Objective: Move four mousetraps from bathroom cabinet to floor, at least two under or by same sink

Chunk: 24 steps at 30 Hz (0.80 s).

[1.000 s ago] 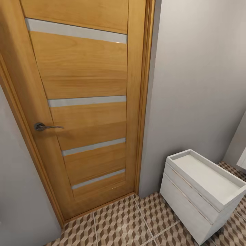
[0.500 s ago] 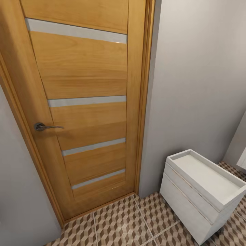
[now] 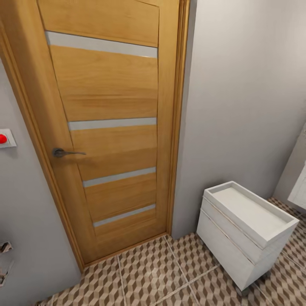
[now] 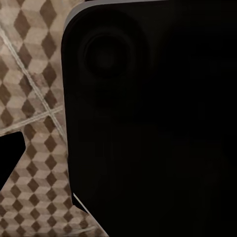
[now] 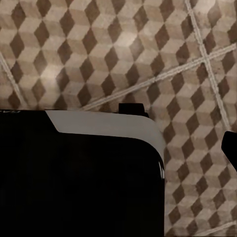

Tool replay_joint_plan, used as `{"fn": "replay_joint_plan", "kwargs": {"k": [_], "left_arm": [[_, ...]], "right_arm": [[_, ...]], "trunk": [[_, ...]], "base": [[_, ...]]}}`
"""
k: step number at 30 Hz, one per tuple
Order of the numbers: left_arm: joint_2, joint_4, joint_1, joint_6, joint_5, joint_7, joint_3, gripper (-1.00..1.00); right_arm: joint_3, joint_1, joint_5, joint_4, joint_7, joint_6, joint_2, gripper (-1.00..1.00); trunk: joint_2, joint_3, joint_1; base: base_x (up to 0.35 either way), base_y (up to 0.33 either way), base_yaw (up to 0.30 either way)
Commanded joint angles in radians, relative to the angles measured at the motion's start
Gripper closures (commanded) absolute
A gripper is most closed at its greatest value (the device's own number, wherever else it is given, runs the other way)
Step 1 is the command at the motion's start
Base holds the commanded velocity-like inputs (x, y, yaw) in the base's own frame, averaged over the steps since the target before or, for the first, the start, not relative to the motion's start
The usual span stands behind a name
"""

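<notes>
The mousetraps, the cabinet and the sink are out of view. The bathroom floor, with its brown and beige cube-pattern tiles, lies along the bottom of the head view and under both wrist cameras. A dark fingertip of my left gripper shows at the very edge of the left wrist view over the tiles, beside the robot's black body. One dark fingertip of my right gripper sits at the edge of the right wrist view. Both fingertips stand far out from the middle and hold nothing.
A shut orange-brown wooden door with a metal lever handle faces me. Right of it is a grey wall. A low white vanity unit with a shallow tray-like top stands at lower right. A red wall button is at far left.
The head camera has shifted, so the door handle sits a little further right and up, and the white unit a little further left and up. The red wall button and some clutter at lower left have come into the picture.
</notes>
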Motion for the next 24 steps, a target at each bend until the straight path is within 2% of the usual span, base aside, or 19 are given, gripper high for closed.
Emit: {"fn": "replay_joint_plan", "kwargs": {"k": [1,8,24], "left_arm": [[0.0,-0.002,0.001,-0.001,0.001,-0.001,0.0,-1.0],[0.0,-0.002,0.001,-0.001,0.001,-0.001,0.001,-1.0],[0.0,-0.002,0.001,-0.001,0.001,-0.001,0.002,-1.0]], "right_arm": [[0.0,-0.001,0.0,0.001,0.0,-0.004,0.0,-1.0],[0.0,-0.001,0.0,0.001,-0.002,-0.008,0.003,-1.0],[0.0,-0.001,0.0,0.002,-0.002,-0.009,0.004,-1.0]], "trunk": [[-0.001,-0.001,-0.001],[-0.001,-0.001,-0.001],[-0.001,-0.001,-0.001]], "base": [[-0.25,0.0,0.0],[-0.088,0.0,0.042],[-0.003,0.0,0.271]]}}
